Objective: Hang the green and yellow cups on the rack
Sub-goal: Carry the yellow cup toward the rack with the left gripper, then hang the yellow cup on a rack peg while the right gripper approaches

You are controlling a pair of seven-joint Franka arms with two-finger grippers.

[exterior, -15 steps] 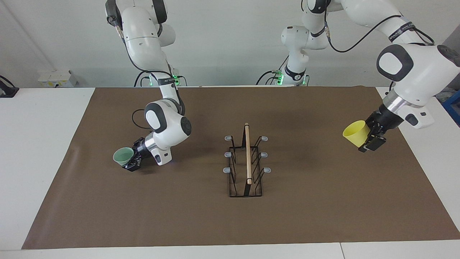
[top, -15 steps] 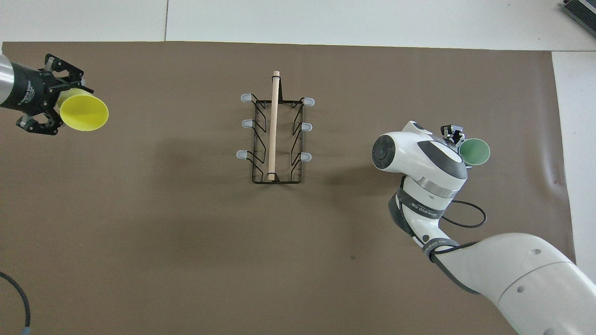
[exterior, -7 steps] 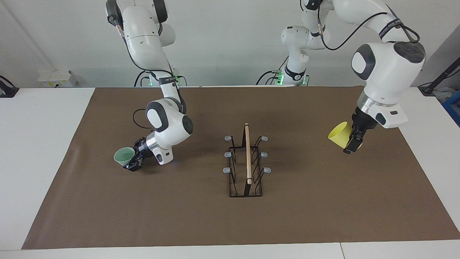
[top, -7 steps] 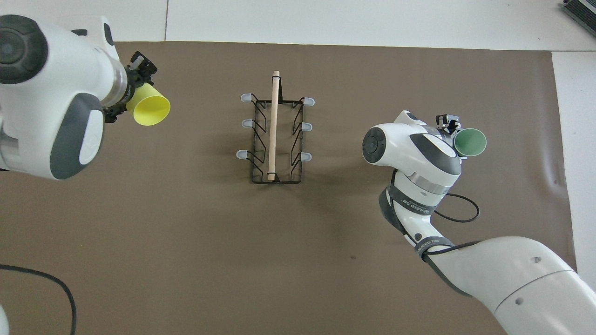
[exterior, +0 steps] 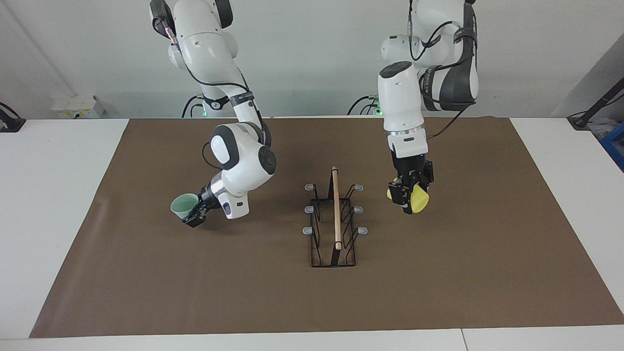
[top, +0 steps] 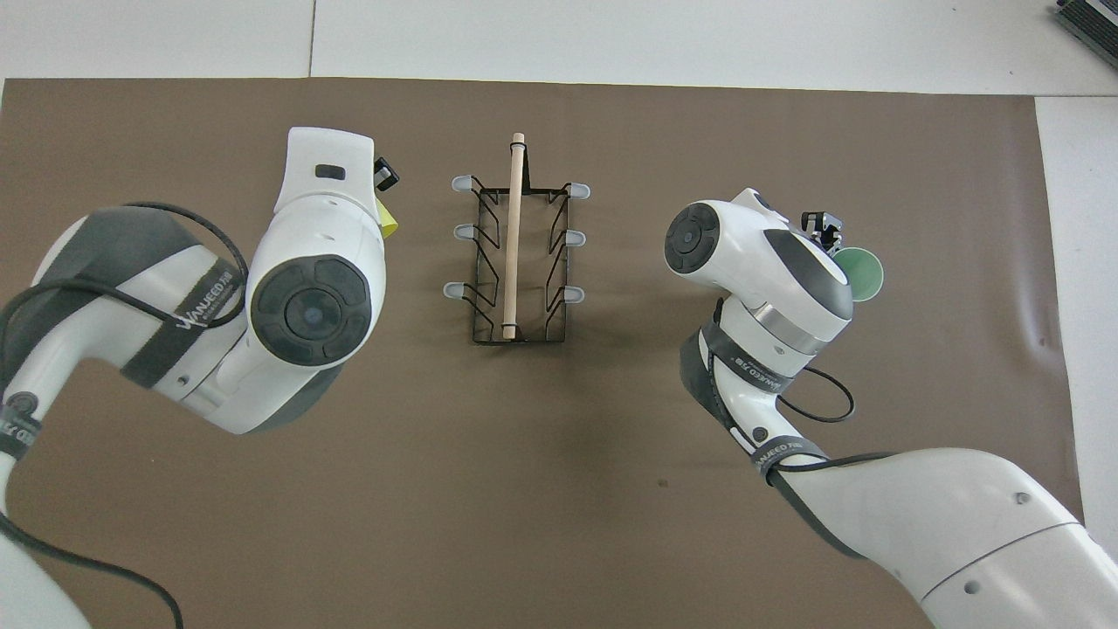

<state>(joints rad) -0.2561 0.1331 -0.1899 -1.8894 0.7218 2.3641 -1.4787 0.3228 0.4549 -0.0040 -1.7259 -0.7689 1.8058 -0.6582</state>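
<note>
both cups look light, stiff and slick: the left gripper [exterior: 408, 201] pinches the yellow cup [exterior: 418, 199] beside the rack [exterior: 334, 219], apparently around its body, and the right gripper [exterior: 194, 217] pinches the green cup [exterior: 184, 206].

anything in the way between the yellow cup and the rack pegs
Nothing visible. The left gripper holds the yellow cup in the air beside the rack, with only bare brown mat between the cup and the nearest pegs.

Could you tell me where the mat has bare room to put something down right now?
The brown mat is bare between the rack and the edge farthest from the robots. It is crowded beside the rack, where the left gripper holds the yellow cup and the right gripper holds the green cup.
</note>
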